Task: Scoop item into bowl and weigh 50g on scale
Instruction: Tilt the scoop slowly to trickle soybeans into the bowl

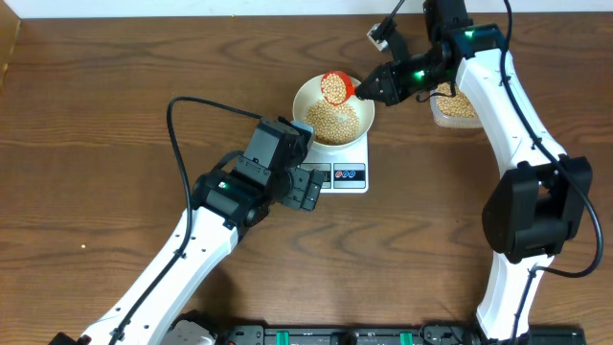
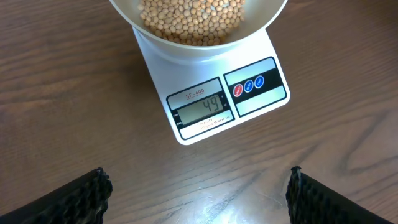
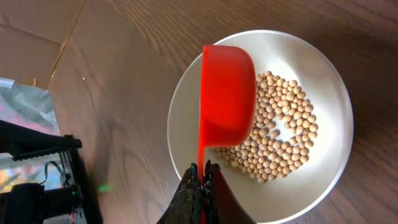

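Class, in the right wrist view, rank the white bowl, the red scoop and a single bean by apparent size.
1. white bowl
2. red scoop, which looks bigger because it is nearer the camera
3. single bean

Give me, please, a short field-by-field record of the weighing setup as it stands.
Bowl: round white bowl on the small white digital scale, holding tan-yellow beans
Display: reads 49
Scoop: red plastic scoop with beans, over the bowl
Right claw: shut on scoop handle
Left claw: open, empty, near the scale
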You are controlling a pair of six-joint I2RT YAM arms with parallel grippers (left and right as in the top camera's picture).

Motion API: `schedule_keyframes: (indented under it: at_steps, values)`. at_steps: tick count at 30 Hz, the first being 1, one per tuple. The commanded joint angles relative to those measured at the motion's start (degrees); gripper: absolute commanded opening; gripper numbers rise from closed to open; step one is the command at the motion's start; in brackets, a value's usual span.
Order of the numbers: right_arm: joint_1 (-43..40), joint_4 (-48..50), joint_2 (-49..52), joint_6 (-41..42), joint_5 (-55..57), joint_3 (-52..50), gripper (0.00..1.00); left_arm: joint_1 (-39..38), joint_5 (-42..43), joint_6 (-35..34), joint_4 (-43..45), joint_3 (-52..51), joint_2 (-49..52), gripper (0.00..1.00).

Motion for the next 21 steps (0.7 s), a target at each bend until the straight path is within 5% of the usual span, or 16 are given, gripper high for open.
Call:
schedule_keyframes:
  at_steps: [1, 21]
  values:
    - [0.5, -0.1, -1.4, -2.1, -1.7, 1.0, 0.01, 0.2, -0.9, 0.2, -0.2, 0.1, -0.4, 0.92]
    - [0.4, -0.4, -1.4, -3.3, -2.6, 1.0, 0.01, 0.2, -0.9, 0.2, -0.2, 0.1, -0.4, 0.93]
